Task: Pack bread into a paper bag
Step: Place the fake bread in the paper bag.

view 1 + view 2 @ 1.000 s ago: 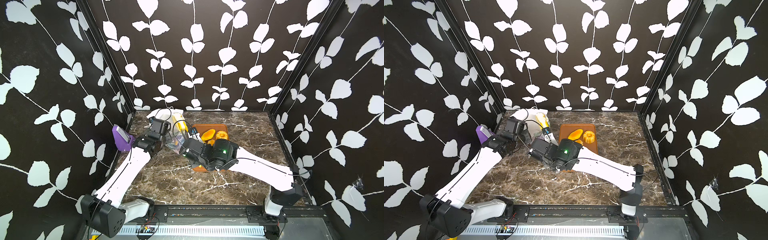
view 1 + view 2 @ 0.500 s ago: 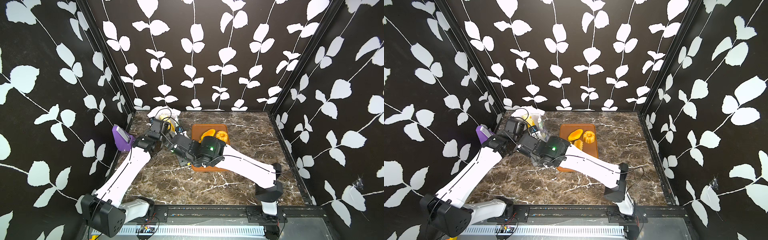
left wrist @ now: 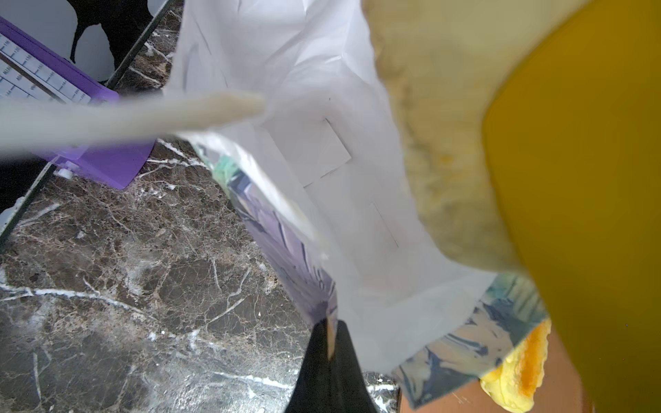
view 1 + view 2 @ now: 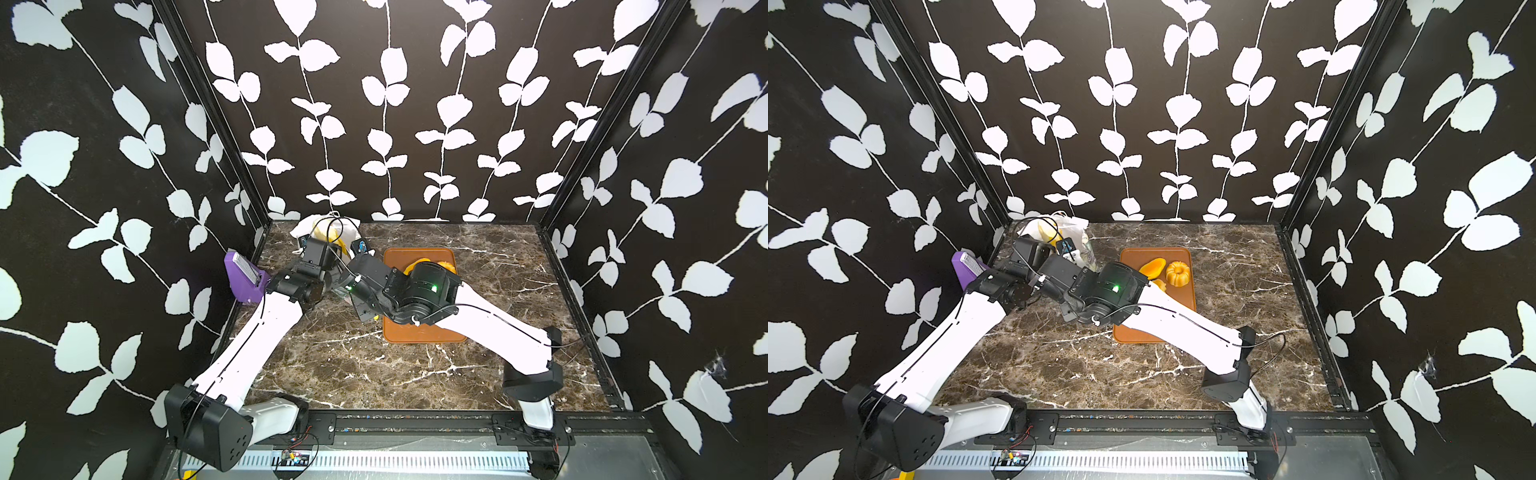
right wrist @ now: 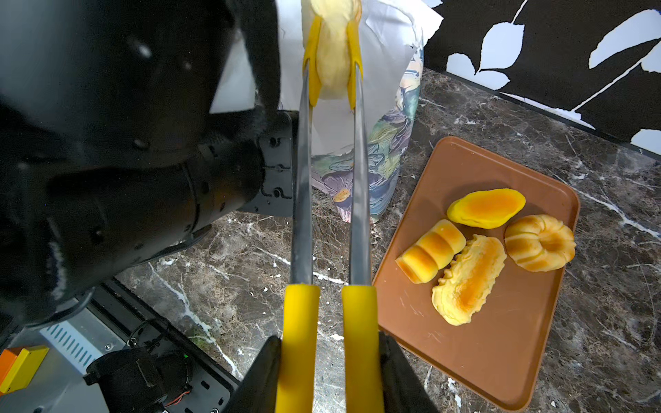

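My right gripper is shut on the yellow handles of metal tongs. The tongs' yellow tips pinch a pale long loaf of bread at the open mouth of the paper bag, against its white inside. The bag stands at the back left in both top views. My left gripper is shut on the bag's rim. On the brown tray lie an oval bun, a ring-shaped bundt, a segmented loaf and a ridged loaf.
A purple box leans at the left wall beside my left arm. The tray sits mid-table, partly under my right arm. Black leaf-patterned walls close in the marble table on three sides, and a black rail runs along the front.
My right arm has swung left and back, carrying the tongs with the bread to the bag's mouth. The left gripper has kept its hold on the bag's rim.
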`<state>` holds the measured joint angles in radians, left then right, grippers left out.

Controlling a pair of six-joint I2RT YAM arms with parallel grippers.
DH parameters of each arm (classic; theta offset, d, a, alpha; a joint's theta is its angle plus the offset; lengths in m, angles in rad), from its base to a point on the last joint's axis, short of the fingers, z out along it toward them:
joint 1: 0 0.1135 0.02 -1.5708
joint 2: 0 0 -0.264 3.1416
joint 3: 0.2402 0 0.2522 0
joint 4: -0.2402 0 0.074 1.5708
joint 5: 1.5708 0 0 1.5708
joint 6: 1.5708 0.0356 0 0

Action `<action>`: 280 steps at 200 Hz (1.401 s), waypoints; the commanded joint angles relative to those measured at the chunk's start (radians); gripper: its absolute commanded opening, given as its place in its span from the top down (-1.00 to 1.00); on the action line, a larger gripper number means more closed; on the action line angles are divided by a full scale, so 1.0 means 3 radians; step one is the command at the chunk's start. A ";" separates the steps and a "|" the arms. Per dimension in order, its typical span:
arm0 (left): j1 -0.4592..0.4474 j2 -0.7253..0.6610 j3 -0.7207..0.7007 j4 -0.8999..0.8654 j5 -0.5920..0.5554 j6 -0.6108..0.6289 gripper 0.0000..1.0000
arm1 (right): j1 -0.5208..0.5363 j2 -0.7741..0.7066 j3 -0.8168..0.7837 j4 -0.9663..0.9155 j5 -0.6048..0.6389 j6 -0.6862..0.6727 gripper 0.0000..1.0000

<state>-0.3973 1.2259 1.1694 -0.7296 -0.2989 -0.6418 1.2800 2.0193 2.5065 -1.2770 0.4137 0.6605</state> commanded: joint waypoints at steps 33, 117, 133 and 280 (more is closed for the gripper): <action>0.0005 -0.0031 -0.0033 -0.0033 0.0055 0.0056 1.00 | -0.0053 0.0067 -0.0026 0.0202 -0.0016 -0.0057 1.00; 0.0006 -0.0019 -0.0017 -0.0067 0.0044 0.0089 1.00 | -0.0151 -0.0002 -0.0588 0.0442 -0.0094 0.0023 1.00; 0.0010 -0.0016 -0.0020 -0.0064 0.0044 0.0092 1.00 | -0.0155 -0.0017 -0.0593 0.0450 -0.0070 0.0020 0.91; 0.0008 0.0026 -0.0048 -0.0068 0.0031 0.0104 1.00 | -0.0161 -0.0043 -0.0601 0.0447 -0.0044 0.0029 0.14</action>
<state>-0.3973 1.2316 1.1694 -0.7315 -0.2916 -0.6239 1.2358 2.0346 2.3421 -1.1923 0.3607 0.6628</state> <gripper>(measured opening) 0.045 0.415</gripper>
